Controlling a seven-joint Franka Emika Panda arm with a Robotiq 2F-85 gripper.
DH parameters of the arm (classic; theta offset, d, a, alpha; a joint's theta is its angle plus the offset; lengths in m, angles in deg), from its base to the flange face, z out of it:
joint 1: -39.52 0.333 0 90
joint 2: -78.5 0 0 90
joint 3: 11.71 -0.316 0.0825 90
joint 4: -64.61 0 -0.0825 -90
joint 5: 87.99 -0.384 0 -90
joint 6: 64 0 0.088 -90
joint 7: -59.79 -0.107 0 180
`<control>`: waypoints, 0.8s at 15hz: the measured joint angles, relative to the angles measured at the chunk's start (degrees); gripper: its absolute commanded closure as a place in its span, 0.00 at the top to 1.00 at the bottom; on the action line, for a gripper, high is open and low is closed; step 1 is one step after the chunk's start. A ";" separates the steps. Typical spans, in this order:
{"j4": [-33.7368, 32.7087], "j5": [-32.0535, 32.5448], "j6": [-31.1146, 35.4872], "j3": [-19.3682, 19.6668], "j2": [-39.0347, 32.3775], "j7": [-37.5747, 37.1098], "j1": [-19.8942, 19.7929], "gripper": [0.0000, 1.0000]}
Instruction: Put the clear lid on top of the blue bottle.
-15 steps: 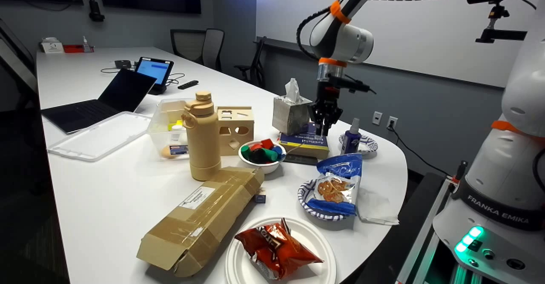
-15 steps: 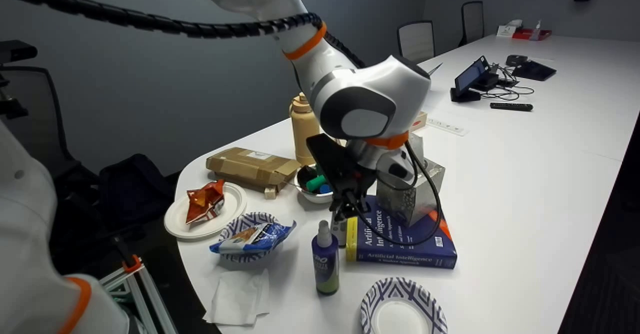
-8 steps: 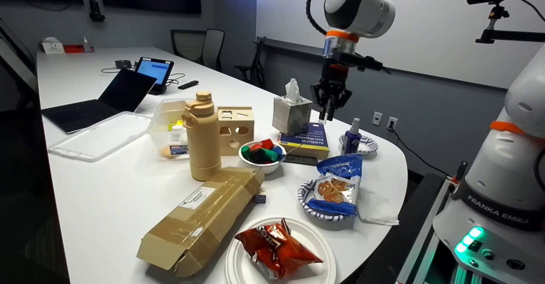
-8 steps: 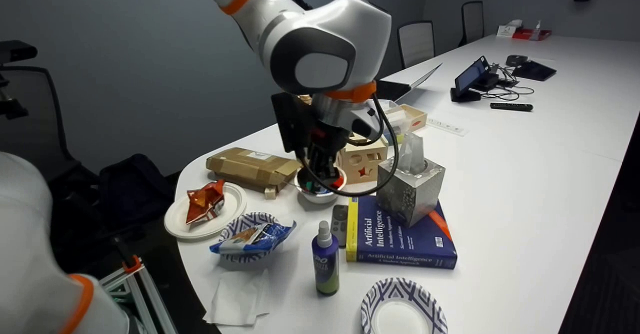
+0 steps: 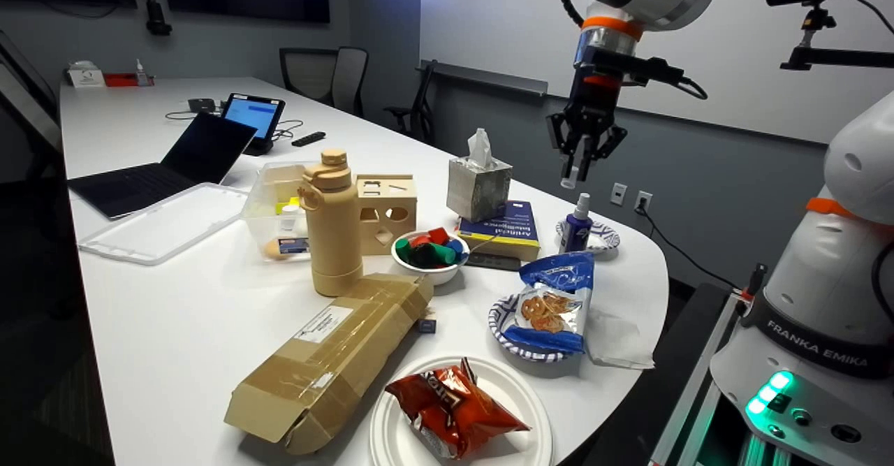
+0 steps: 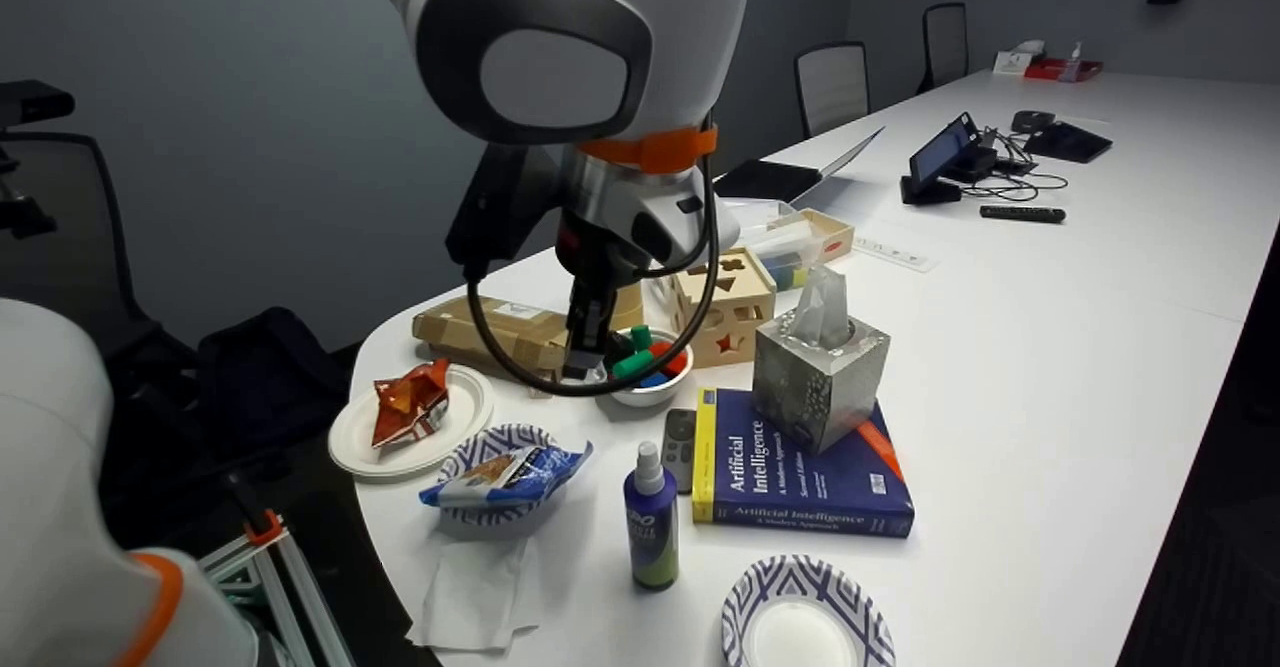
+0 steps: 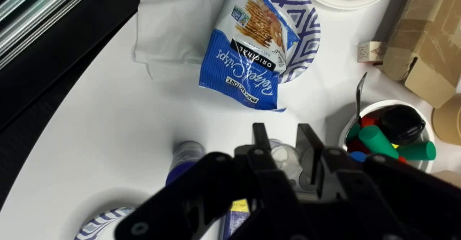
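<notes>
The blue bottle (image 5: 575,234) stands upright on the table, purple-blue with a narrow pale spray top; it also shows in an exterior view (image 6: 652,537). In the wrist view the bottle (image 7: 179,171) is left of the fingers, partly hidden by the gripper. My gripper (image 5: 578,162) is raised above the table, pointing down; it also shows in an exterior view (image 6: 587,352) and the wrist view (image 7: 283,137). It is shut on the clear lid (image 5: 570,178), a small see-through tube-like cap that sticks out below the fingertips (image 7: 286,158). The lid is higher than the bottle and apart from it.
A thick book (image 6: 800,477) with a tissue box (image 6: 820,377) on it stands close to the bottle, beside a remote (image 6: 680,447). A patterned plate (image 6: 735,617), a blue snack packet (image 6: 510,477), a napkin (image 6: 475,597) and a bowl of blocks (image 5: 431,276) lie around.
My gripper has risen with the clear lid and moved away from the book and tissue box, to the right in an exterior view. The bottle and table items have not moved.
</notes>
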 measured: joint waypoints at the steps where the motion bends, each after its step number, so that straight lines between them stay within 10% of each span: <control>1: 0.25 0.02 -0.01 0.40 0.82 -0.11 -0.88 0.06; 12: -1.00 1.08 0.22 3.91 -1.88 0.02 -5.87 0.06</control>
